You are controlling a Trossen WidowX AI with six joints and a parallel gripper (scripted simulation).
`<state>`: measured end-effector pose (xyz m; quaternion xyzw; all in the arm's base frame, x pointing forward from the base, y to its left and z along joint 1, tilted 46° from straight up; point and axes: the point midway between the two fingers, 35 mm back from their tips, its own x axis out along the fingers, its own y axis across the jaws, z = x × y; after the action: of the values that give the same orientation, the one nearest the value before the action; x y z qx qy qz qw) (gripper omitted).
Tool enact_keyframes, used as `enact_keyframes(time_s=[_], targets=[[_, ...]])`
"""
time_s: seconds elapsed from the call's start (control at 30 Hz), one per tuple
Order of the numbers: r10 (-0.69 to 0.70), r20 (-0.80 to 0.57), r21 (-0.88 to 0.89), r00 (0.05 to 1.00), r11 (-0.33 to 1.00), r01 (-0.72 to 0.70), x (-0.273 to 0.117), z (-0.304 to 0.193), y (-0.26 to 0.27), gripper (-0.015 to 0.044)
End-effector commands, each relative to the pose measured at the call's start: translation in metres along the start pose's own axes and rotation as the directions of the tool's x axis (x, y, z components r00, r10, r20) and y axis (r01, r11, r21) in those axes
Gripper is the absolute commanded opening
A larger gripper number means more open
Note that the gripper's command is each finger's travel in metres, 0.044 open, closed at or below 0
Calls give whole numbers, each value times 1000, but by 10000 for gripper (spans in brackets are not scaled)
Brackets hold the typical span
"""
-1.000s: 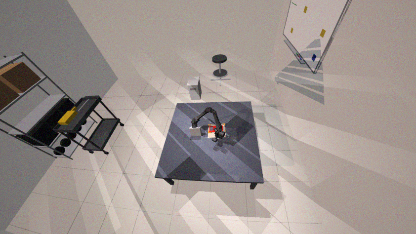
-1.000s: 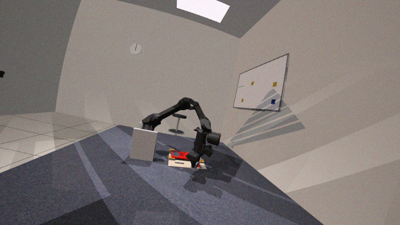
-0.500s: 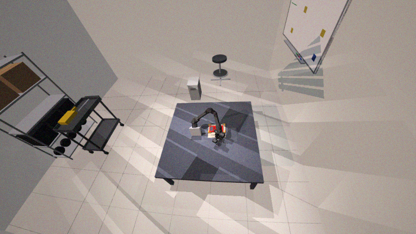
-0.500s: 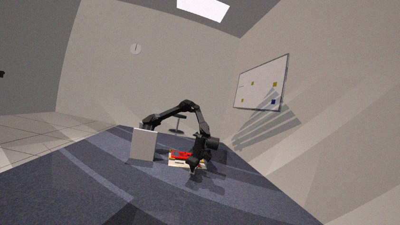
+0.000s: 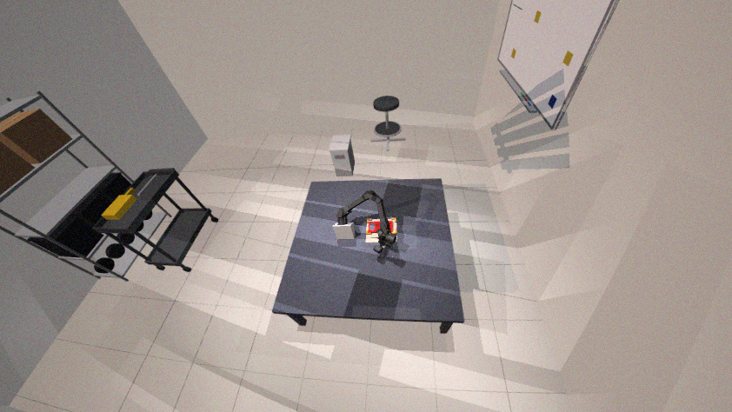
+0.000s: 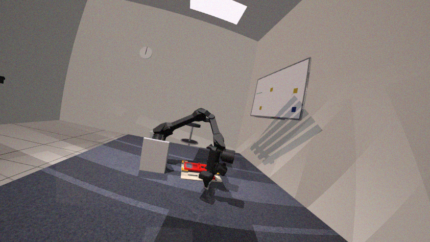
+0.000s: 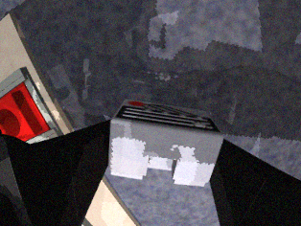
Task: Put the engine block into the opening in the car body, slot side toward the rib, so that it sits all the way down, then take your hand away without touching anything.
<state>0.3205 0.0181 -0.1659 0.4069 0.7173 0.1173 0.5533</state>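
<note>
My gripper (image 5: 379, 249) (image 6: 206, 187) (image 7: 162, 134) is shut on the grey engine block (image 7: 165, 138), whose dark slotted face points away at the top of the wrist view. It hangs low over the table, just past the front edge of the cream board (image 5: 371, 238) (image 6: 186, 176) (image 7: 9, 53). The red car body (image 5: 375, 223) (image 6: 200, 168) lies on the board behind the gripper, partly hidden by the arm. A red part (image 7: 30, 112) in a grey frame shows at the wrist view's left. The opening and the rib cannot be made out.
A pale upright box (image 5: 344, 231) (image 6: 153, 156) stands at the arm's base, left of the board. The dark blue table (image 5: 317, 286) (image 6: 99, 198) extends around them. A stool (image 5: 386, 103), a white cabinet (image 5: 341, 156) and a cart (image 5: 184, 235) stand off the table.
</note>
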Motion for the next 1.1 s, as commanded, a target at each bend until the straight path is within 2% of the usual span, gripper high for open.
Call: enact_keyframes(time_s=[0.0,0.43,0.63,1.07], targets=[[-3,-1,-2,1000,1000,3,0,0,0,105],[-3,-1,-2,1000,1000,3,0,0,0,440],[-2,-2,-3,1000,1000,2,-1,0,0,440],[-4,-1,-5,1000,1000,4,-45,0,0,440]])
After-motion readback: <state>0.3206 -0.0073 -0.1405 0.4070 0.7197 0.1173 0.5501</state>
